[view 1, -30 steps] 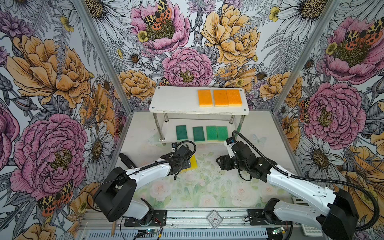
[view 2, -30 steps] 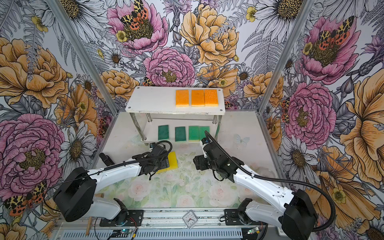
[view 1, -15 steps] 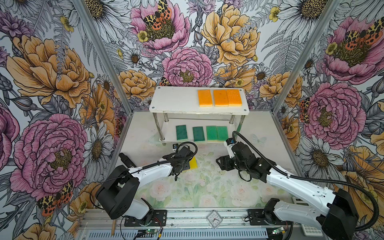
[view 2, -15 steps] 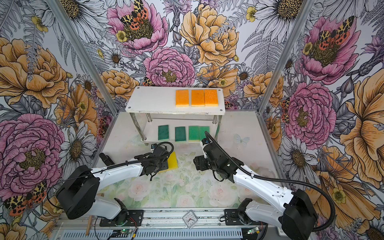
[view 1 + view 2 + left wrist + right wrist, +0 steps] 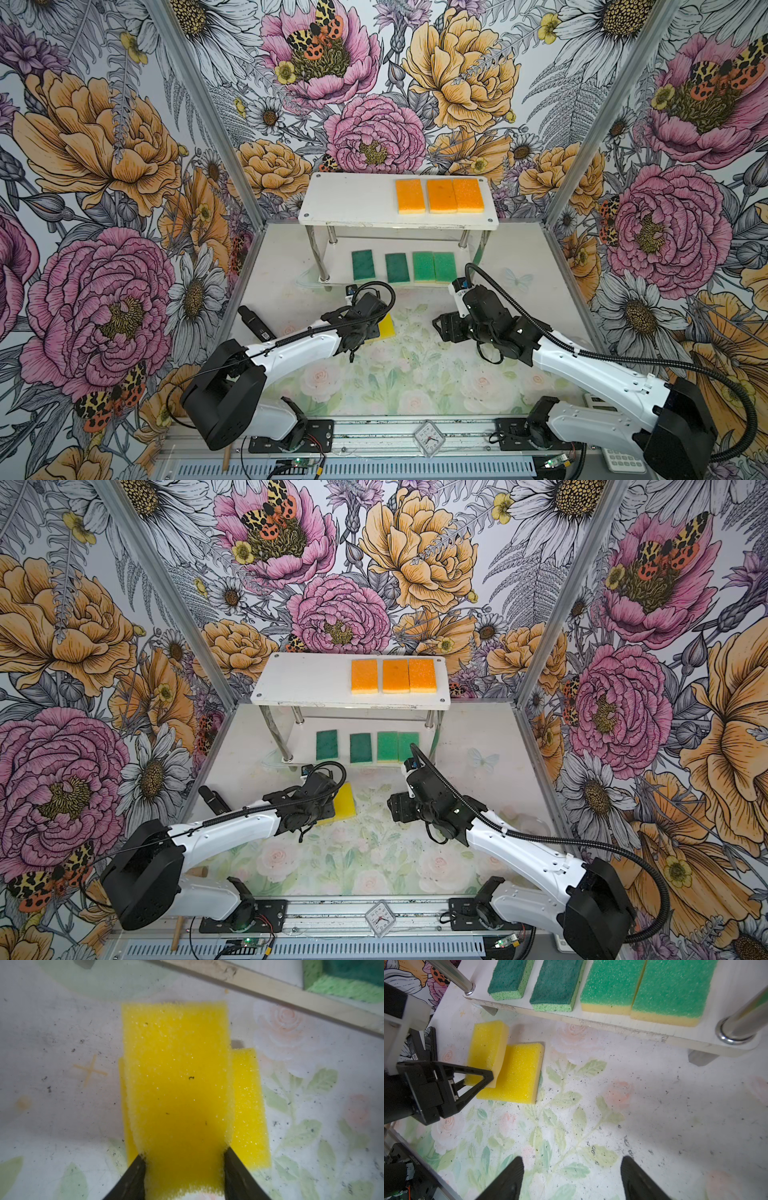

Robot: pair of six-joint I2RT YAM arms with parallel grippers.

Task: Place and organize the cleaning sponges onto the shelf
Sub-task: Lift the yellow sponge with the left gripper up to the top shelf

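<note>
In both top views the shelf (image 5: pixel 353 199) stands at the upper middle of the frame. Three orange sponges (image 5: pixel 441 196) lie in a row on the right part of its top board. Four green sponges (image 5: pixel 424 267) lie in a row on its low board. The left part of the top board is bare. Just below the shelf, on the tabletop (image 5: pixel 415 374), are the yellow sponges (image 5: pixel 345 802), with the left gripper (image 5: pixel 330 808) partly over them. The right gripper (image 5: pixel 441 329) is to the right of them and well apart. In the left wrist view the left gripper is closed on one short end of the upper yellow sponge (image 5: pixel 176 1064), and its jaws squeeze the foam in. Two lower yellow sponges (image 5: pixel 247 1105), side by side, peek out from under it on both sides. In the right wrist view the right gripper's jaws stand wide open over bare tabletop and hold nothing. Here the upper yellow sponge leans across the lower ones and touches them. I think a few things could go wrong. The sponge is soft and is held only at its end, so it may droop or slip out on the way up. It may also drag the lower sponges along, because they touch. The edge of the low board is near, so a drooping end could bump it or a leg.
</note>
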